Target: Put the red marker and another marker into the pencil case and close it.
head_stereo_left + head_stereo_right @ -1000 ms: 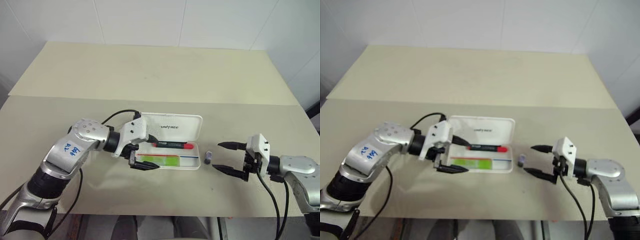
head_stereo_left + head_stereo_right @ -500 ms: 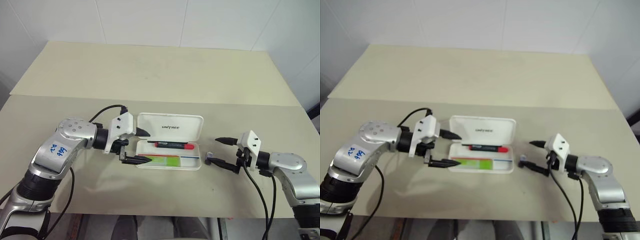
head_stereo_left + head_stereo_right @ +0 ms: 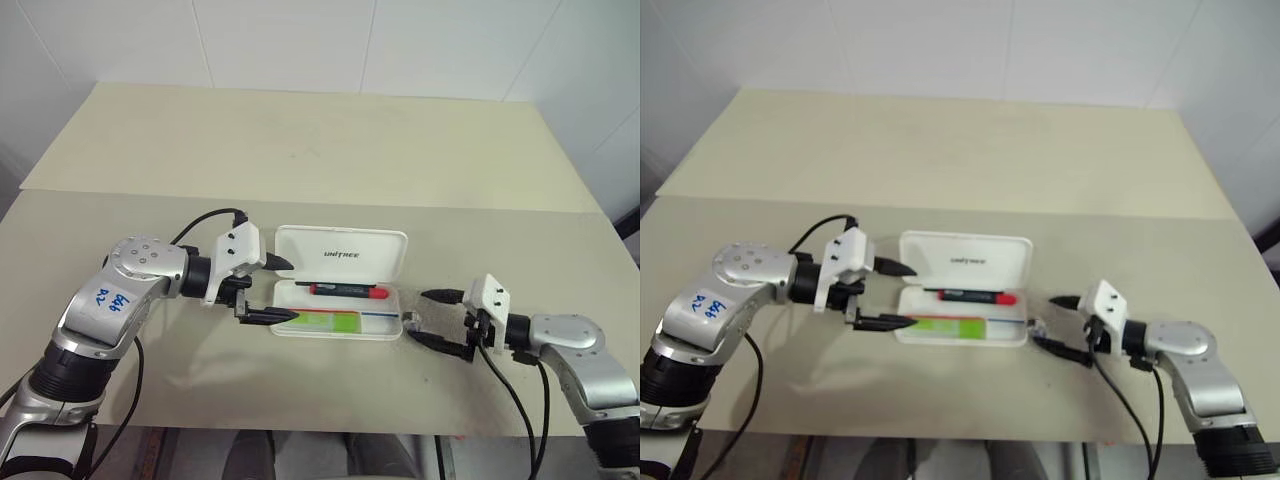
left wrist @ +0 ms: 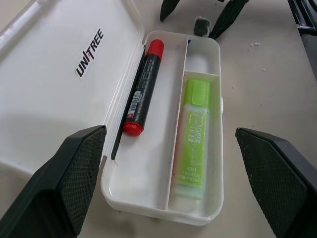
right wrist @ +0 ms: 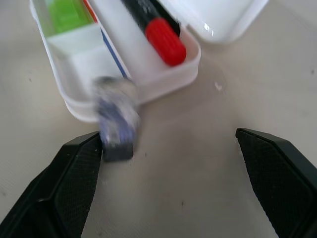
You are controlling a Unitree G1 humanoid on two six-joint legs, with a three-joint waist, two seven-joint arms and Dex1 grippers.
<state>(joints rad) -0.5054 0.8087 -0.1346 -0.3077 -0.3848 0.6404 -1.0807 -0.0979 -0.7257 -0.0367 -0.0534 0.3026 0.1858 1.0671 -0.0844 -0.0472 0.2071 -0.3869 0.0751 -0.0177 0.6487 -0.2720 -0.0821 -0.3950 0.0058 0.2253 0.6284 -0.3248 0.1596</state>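
Note:
The white pencil case [image 3: 385, 336] lies open at the table's middle, its "UNITREE" lid [image 3: 345, 253] tilted back. Inside, the red marker [image 3: 345, 291] fills the far compartment and the lime-green marker [image 3: 325, 320] the near one; the left wrist view shows both, the red marker [image 4: 141, 89] and the green one [image 4: 192, 134]. My left gripper [image 3: 277, 291] stands open at the case's left end, one finger by the lid, the other by the tray's near corner. At the case's right end is my right gripper [image 3: 422, 316], open and empty.
A small dark grey stubby cylinder [image 5: 116, 126] sits on the table against the case's right end, beside the near finger of my right gripper. The cream table [image 3: 300, 150] stretches far behind the case, and its front edge runs just below both arms.
My left gripper has drawn back leftward from over the green marker to the case's left end. My right gripper has sunk and come closer to the case, with the grey cylinder now against the case.

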